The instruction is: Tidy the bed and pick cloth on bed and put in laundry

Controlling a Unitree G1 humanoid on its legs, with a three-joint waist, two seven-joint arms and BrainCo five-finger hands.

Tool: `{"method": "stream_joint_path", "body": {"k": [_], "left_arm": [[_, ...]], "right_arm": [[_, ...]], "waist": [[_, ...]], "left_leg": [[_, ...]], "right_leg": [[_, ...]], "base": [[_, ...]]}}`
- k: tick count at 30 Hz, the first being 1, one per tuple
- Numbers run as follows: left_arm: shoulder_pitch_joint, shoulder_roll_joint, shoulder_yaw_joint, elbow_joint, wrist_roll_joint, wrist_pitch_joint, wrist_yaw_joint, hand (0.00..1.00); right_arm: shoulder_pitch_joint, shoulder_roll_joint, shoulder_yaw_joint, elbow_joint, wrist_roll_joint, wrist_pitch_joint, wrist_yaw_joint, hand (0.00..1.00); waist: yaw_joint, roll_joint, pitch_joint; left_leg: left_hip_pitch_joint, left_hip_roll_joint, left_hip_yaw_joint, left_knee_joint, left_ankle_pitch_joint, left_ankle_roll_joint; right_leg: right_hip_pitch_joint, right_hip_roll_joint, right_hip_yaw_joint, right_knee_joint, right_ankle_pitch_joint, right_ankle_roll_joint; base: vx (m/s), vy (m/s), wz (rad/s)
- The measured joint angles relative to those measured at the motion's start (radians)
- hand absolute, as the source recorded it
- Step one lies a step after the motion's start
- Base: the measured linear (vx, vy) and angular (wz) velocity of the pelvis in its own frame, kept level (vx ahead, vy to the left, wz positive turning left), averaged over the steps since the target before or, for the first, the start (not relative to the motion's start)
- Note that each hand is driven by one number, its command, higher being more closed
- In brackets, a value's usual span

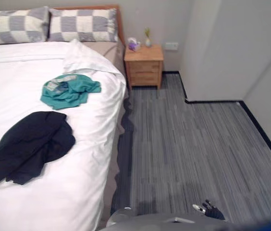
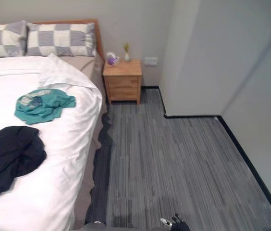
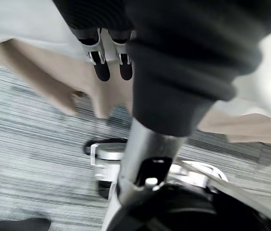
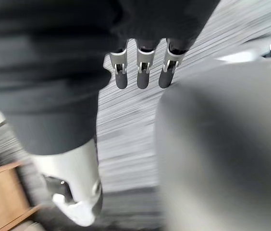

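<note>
The one small container in sight is a pale vase on the far edge of the wooden nightstand, and a green sprig stands in it. Just left of the vase sits a white and purple object too small to identify. The nightstand has two drawers, both shut, so what they hold cannot be told. It stands at the far right corner of the bed, touching or nearly touching it, just left of a wall socket.

Two cloths lie on the white duvet, apart from each other. A crumpled teal cloth is farther away, towards the bed's right edge. A larger dark cloth is spread nearer and more to the left. Two grey-and-white checked pillows lean side by side at the far end against the wooden headboard. The duvet's far right corner is folded back, showing a beige sheet.

The right hand hangs low over the grey striped carpet at the near edge, fingers straight and grasping nothing. The left hand hangs beside the bed's beige side, fingers likewise relaxed and empty.
</note>
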Motion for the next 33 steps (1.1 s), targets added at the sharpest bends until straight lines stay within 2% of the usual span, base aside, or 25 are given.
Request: {"method": "stream_joint_path", "body": {"k": [1, 2, 3, 4, 6, 7, 8, 10, 12, 13, 14, 16, 17, 18, 19, 20, 21, 23, 24, 25, 27, 30, 31, 32, 33], "left_arm": [[-0.001, 0.015, -0.028, 0.014, -0.002, 0.005, -0.001, 0.00], [-0.006, 0.021, -0.045, 0.023, -0.002, 0.010, -0.002, 0.00], [-0.013, 0.025, -0.058, 0.033, -0.002, 0.018, -0.002, 0.00], [-0.024, 0.025, -0.068, 0.037, 0.000, 0.036, -0.003, 0.00], [-0.029, 0.028, -0.063, 0.035, 0.012, 0.041, -0.004, 0.00], [-0.027, 0.038, -0.057, 0.035, 0.012, 0.041, -0.007, 0.00], [-0.032, 0.027, -0.049, 0.037, 0.014, 0.042, -0.010, 0.00], [-0.038, 0.000, -0.037, 0.033, 0.032, 0.038, 0.003, 0.00], [-0.080, -0.004, 0.011, 0.033, 0.047, 0.006, 0.010, 0.00], [-0.078, 0.001, 0.010, 0.033, 0.050, 0.004, 0.009, 0.00], [-0.069, 0.004, 0.013, 0.033, 0.050, -0.004, 0.017, 0.00], [-0.071, -0.001, 0.012, 0.032, 0.049, -0.009, 0.028, 0.00], [-0.071, -0.007, 0.018, 0.026, 0.044, -0.030, 0.030, 0.00], [-0.069, -0.027, 0.049, 0.014, 0.037, -0.050, 0.035, 0.00], [-0.065, -0.043, 0.064, 0.006, 0.029, -0.062, 0.043, 0.00], [-0.057, -0.054, 0.092, -0.017, 0.023, -0.083, 0.058, 0.00], [-0.062, -0.060, 0.108, -0.019, 0.005, -0.096, 0.071, 0.00], [-0.053, -0.062, 0.099, -0.078, -0.002, -0.103, 0.062, 0.00], [-0.049, -0.062, 0.097, -0.098, -0.002, -0.108, 0.058, 0.00], [-0.048, -0.066, 0.101, -0.112, -0.003, -0.114, 0.047, 0.00], [-0.048, -0.072, 0.108, -0.126, -0.002, -0.114, 0.040, 0.00], [-0.052, -0.087, 0.135, -0.126, -0.003, -0.117, 0.037, 0.00], [-0.054, -0.083, 0.139, -0.125, -0.004, -0.115, 0.037, 0.00], [-0.055, -0.076, 0.141, -0.126, -0.004, -0.113, 0.034, 0.00], [-0.053, -0.070, 0.136, -0.125, -0.012, -0.111, 0.023, 0.00]], "right_arm": [[-0.012, 0.002, -0.002, 0.009, 0.020, 0.000, 0.000, 0.00], [-0.018, 0.001, -0.004, 0.018, 0.033, 0.001, 0.005, 0.00], [-0.020, 0.002, -0.010, 0.021, 0.047, 0.005, 0.012, 0.00], [-0.023, -0.012, -0.017, 0.023, 0.057, 0.009, 0.021, 0.00], [-0.014, -0.014, -0.015, 0.033, 0.070, 0.019, 0.023, 0.00], [0.000, -0.005, -0.014, 0.036, 0.088, 0.017, 0.027, 0.00], [0.000, -0.014, -0.023, 0.043, 0.098, 0.016, 0.036, 0.00], [-0.023, -0.038, -0.036, 0.060, 0.095, 0.016, 0.039, 0.00], [-0.059, -0.045, -0.045, 0.077, 0.093, 0.015, 0.042, 0.00], [-0.061, -0.044, -0.042, 0.078, 0.093, 0.016, 0.043, 0.00], [-0.057, -0.036, -0.041, 0.077, 0.093, 0.016, 0.048, 0.00], [-0.053, -0.039, -0.048, 0.080, 0.092, 0.018, 0.050, 0.00], [-0.038, -0.047, -0.046, 0.087, 0.082, 0.026, 0.059, 0.00], [-0.019, -0.051, -0.044, 0.074, 0.072, 0.024, 0.068, 0.00], [-0.012, -0.056, -0.040, 0.073, 0.064, 0.023, 0.072, 0.00], [-0.013, -0.064, -0.027, 0.070, 0.027, 0.019, 0.076, 0.00], [-0.015, -0.068, -0.025, 0.087, 0.003, 0.015, 0.076, 0.00], [-0.011, -0.066, 0.007, 0.075, -0.016, 0.011, 0.076, 0.00], [-0.011, -0.066, 0.016, 0.075, -0.028, 0.011, 0.077, 0.00], [-0.016, -0.065, 0.021, 0.073, -0.044, 0.010, 0.079, 0.00], [-0.012, -0.058, 0.019, 0.070, -0.044, 0.013, 0.078, 0.00], [0.004, -0.046, 0.018, 0.053, -0.044, 0.003, 0.079, 0.00], [0.007, -0.040, 0.024, 0.055, -0.044, -0.003, 0.076, 0.00], [0.008, -0.033, 0.032, 0.056, -0.049, -0.004, 0.077, 0.00], [0.012, -0.031, 0.043, 0.055, -0.065, -0.009, 0.079, 0.00]], "waist": [[-0.007, -0.001, 0.001], [-0.017, 0.002, 0.003], [-0.025, 0.007, 0.004], [-0.039, 0.025, 0.022], [-0.045, 0.029, 0.027], [-0.043, 0.007, 0.031], [-0.043, 0.026, 0.046], [-0.036, 0.070, 0.049], [-0.032, 0.082, 0.073], [-0.031, 0.077, 0.073], [-0.034, 0.067, 0.070], [-0.036, 0.075, 0.071], [-0.040, 0.085, 0.064], [-0.038, 0.096, 0.063], [-0.031, 0.106, 0.060], [-0.022, 0.111, 0.065], [-0.021, 0.107, 0.077], [-0.002, 0.090, 0.082], [0.003, 0.083, 0.081], [0.004, 0.076, 0.088], [0.017, 0.066, 0.098], [0.026, 0.057, 0.104], [0.027, 0.049, 0.104], [0.030, 0.038, 0.098], [0.036, 0.032, 0.088]], "left_leg": [[0.045, 0.002, -0.025, -0.038, 0.008, 0.014], [0.069, 0.009, -0.044, -0.055, 0.007, 0.018], [0.085, 0.017, -0.057, -0.060, 0.004, 0.019], [0.127, 0.047, -0.093, -0.063, -0.017, 0.008], [0.163, 0.073, -0.114, -0.067, -0.045, -0.026], [0.197, 0.070, -0.118, -0.077, -0.064, -0.056], [0.226, 0.093, -0.124, -0.082, -0.080, -0.077], [0.245, 0.139, -0.099, -0.081, -0.059, -0.090], [0.278, 0.157, -0.075, -0.083, -0.009, -0.110], [0.282, 0.157, -0.067, -0.078, 0.006, -0.109], [0.282, 0.158, -0.069, -0.038, 0.023, -0.112], [0.258, 0.176, -0.075, 0.070, 0.029, -0.121], [0.143, 0.204, -0.118, 0.329, 0.083, -0.173], [0.024, 0.230, -0.156, 0.553, 0.229, -0.194], [-0.029, 0.248, -0.156, 0.650, 0.330, -0.192], [-0.127, 0.278, -0.155, 0.846, 0.325, -0.183], [-0.186, 0.281, -0.159, 0.953, 0.251, -0.157], [-0.294, 0.261, -0.134, 0.961, 0.129, -0.123], [-0.328, 0.248, -0.108, 0.877, 0.091, -0.112], [-0.358, 0.236, -0.052, 0.710, 0.050, -0.098], [-0.357, 0.207, 0.046, 0.417, 0.044, -0.101], [-0.346, 0.171, 0.125, 0.122, 0.150, -0.104], [-0.342, 0.164, 0.149, 0.120, 0.203, -0.020], [-0.336, 0.145, 0.158, 0.122, 0.185, -0.002], [-0.330, 0.127, 0.179, 0.122, 0.145, 0.007]], "right_leg": [[-0.056, 0.033, -0.016, 0.005, -0.079, -0.015], [-0.088, 0.066, -0.023, -0.032, -0.120, -0.009], [-0.105, 0.092, -0.029, -0.073, -0.141, -0.012], [-0.132, 0.161, -0.033, -0.220, -0.166, -0.038], [-0.151, 0.198, -0.052, -0.453, -0.131, -0.053], [-0.146, 0.204, -0.057, -0.648, -0.005, -0.075], [-0.130, 0.225, -0.077, -0.644, 0.040, -0.125], [-0.124, 0.262, -0.110, -0.634, 0.021, -0.139], [-0.130, 0.270, -0.195, -0.570, -0.035, -0.153], [-0.127, 0.271, -0.206, -0.564, -0.050, -0.163], [-0.103, 0.280, -0.214, -0.582, -0.102, -0.184], [-0.077, 0.303, -0.214, -0.598, -0.129, -0.189], [-0.041, 0.326, -0.216, -0.640, -0.143, -0.193], [0.004, 0.354, -0.215, -0.695, -0.150, -0.206], [0.039, 0.364, -0.210, -0.727, -0.148, -0.208], [0.089, 0.391, -0.175, -0.766, -0.134, -0.244], [0.130, 0.395, -0.159, -0.776, -0.138, -0.265], [0.232, 0.390, -0.116, -0.848, -0.144, -0.263], [0.257, 0.378, -0.104, -0.872, -0.147, -0.257], [0.282, 0.357, -0.088, -0.891, -0.141, -0.227], [0.320, 0.314, -0.068, -0.903, -0.155, -0.195], [0.394, 0.251, -0.072, -0.927, -0.199, -0.111], [0.422, 0.228, -0.071, -0.929, -0.218, -0.078], [0.429, 0.206, -0.071, -0.928, -0.216, -0.073], [0.419, 0.180, -0.071, -0.910, -0.186, -0.034]], "base": [[0.45, -0.029, 0.85], [0.29, -0.077, 0.67], [0.08, -0.163, 0.81], [-0.07, -0.174, 0.72], [-0.10, -0.232, 0.66], [0.06, -0.308, 0.41], [0.19, -0.256, 0.07], [0.36, -0.225, -0.26], [0.32, -0.279, -0.42], [0.25, -0.259, -0.54], [0.27, -0.237, -0.62], [0.26, -0.188, -0.44], [0.27, -0.125, -0.39], [0.37, -0.071, -0.54], [0.39, -0.010, -0.68], [0.37, 0.025, -0.70], [0.34, -0.013, -0.73], [0.32, -0.004, -0.56], [0.39, 0.080, -0.56], [0.33, 0.099, -0.50], [0.10, 0.148, -0.45], [0.11, 0.180, -0.25], [0.33, 0.271, -0.13], [0.47, 0.348, -0.18], [0.42, 0.299, -0.19]]}}
